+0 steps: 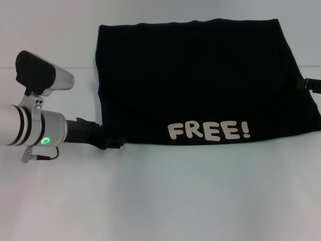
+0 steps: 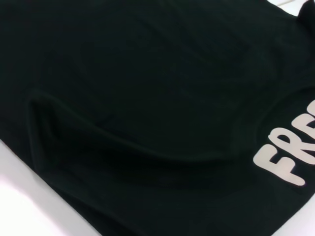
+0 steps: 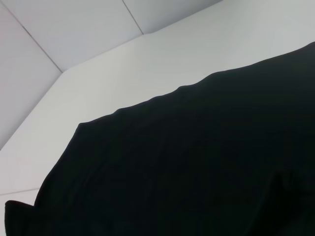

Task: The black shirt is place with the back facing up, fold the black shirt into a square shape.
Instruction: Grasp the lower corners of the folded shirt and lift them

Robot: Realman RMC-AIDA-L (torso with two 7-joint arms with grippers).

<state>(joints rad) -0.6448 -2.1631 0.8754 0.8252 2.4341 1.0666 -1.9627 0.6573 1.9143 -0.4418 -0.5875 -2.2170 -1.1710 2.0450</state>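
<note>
The black shirt (image 1: 200, 80) lies flat on the white table as a wide folded rectangle, with pale "FREE!" lettering (image 1: 208, 131) along its near edge. My left gripper (image 1: 114, 143) is at the shirt's near left corner, touching the cloth edge. My right gripper (image 1: 310, 84) shows only as a black tip at the shirt's right edge. The left wrist view is filled by the black shirt (image 2: 147, 98), creased, with part of the lettering (image 2: 290, 162). The right wrist view shows the black shirt (image 3: 197, 172) and its far edge.
Bare white table (image 1: 150, 201) stretches in front of the shirt and to its left. My left arm's silver wrist (image 1: 35, 125) reaches in from the left. Beyond the shirt, the right wrist view shows the white table (image 3: 162, 64) meeting pale walls.
</note>
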